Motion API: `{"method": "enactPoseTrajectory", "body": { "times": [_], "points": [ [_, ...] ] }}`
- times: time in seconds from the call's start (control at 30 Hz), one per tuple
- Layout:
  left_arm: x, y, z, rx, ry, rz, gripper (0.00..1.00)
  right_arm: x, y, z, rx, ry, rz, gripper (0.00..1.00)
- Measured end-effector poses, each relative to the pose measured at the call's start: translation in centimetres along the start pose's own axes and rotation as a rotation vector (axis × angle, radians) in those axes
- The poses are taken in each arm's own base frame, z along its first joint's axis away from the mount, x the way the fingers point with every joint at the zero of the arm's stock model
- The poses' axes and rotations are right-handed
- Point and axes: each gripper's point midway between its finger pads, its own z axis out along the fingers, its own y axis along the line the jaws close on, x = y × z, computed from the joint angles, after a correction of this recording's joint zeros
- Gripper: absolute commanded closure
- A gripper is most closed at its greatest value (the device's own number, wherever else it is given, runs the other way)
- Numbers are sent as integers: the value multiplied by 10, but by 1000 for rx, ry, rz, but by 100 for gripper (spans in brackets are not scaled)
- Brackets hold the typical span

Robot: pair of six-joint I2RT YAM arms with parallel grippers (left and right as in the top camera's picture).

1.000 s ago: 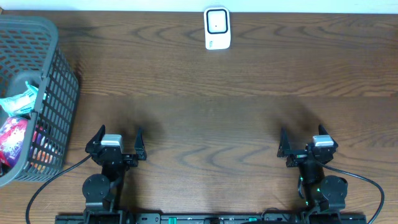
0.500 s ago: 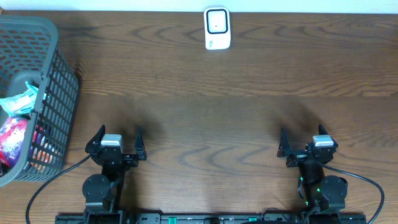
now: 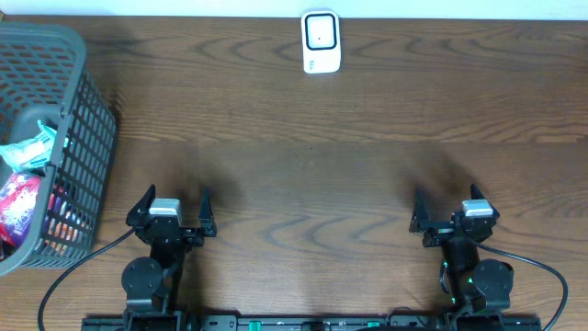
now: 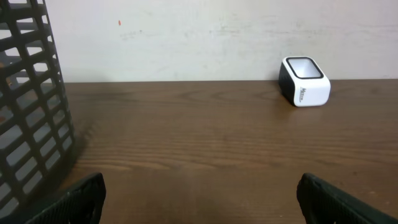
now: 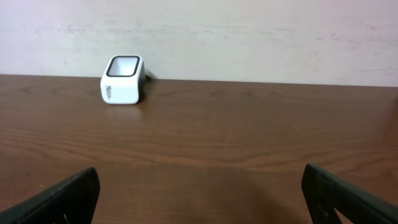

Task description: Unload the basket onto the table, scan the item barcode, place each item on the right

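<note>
Nothing had changed over the last second. Both arms sat parked at the near edge of the table (image 3: pixel 303 184) exactly as before, and no item had been lifted, so the scan had probably not begun and a pick was still the first step.

Far out to the left of the left gripper (image 3: pixel 175 199) stood the grey mesh basket (image 3: pixel 90 115). In it lay the likely items, a few packets (image 3: pixel 20 198), one reddish and one teal and white. They lay inside the wall and well apart from that gripper's fingers. Which face carried a barcode could not be told. The left gripper was spread wide with nothing between its fingers. In its wrist view the basket wall filled the left side.

The white scanner (image 3: pixel 321 41) stood ahead of both grippers at the far edge of the table, window up. It was off to the right of the left gripper's line and off to the left of the right gripper's.

The right gripper (image 3: pixel 447 200) was likewise spread wide and held nothing. It was the farther of the two from the basket, so the left arm looked the better placed for the pick.
</note>
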Motion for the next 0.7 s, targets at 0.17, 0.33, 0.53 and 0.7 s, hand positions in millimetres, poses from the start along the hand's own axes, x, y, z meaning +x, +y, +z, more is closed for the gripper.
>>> {"method": "enactPoseTrajectory", "body": {
  "times": [0.17, 0.33, 0.53, 0.7],
  "points": [
    [0, 0, 0, 0, 0, 0, 2, 0, 0, 0, 0, 0, 0, 1],
    [-1, -2, 0, 13, -6, -12, 2, 0, 0, 0, 0, 0, 0, 1],
    [-7, -71, -15, 422, 41, -322, 2, 0, 0, 0, 0, 0, 0, 1],
    [-34, -99, -33, 636, 8, -482, 2, 0, 0, 0, 0, 0, 0, 1]
  ]
}}
